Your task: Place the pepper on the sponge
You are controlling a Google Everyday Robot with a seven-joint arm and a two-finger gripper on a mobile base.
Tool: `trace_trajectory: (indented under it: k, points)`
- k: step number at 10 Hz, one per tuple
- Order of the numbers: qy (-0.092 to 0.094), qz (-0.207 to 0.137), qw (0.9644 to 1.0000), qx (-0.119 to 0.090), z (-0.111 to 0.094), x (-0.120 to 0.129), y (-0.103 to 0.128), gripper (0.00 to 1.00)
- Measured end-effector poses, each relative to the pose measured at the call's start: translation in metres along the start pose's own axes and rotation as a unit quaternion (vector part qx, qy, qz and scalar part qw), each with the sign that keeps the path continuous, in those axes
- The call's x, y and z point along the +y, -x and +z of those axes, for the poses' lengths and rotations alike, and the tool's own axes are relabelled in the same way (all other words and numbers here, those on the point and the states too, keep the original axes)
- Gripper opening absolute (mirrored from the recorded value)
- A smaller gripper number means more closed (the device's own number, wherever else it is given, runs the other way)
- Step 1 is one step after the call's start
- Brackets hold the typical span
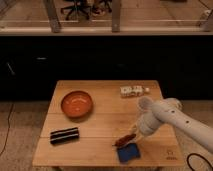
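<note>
The pepper (124, 140), a slender reddish-brown piece, hangs tilted just above the upper left corner of the sponge (130, 152), a small bright blue block near the table's front edge. My gripper (134, 135) reaches in from the right on the white arm (170, 117) and is at the pepper's upper end. The fingers are in view. Whether the pepper touches the sponge cannot be made out.
An orange bowl (77, 104) sits at the left of the wooden table (100, 125). A black striped bar (64, 135) lies near the front left. A small white object (132, 91) rests at the back right. Beyond the table is a dark cabinet wall.
</note>
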Motion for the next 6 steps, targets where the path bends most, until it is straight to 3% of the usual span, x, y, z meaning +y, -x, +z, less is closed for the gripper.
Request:
trace_trajectory:
  k: [6]
  points:
    - [-0.018,-0.031,0.9985,-0.041,-0.021,0.004,0.021,0.00]
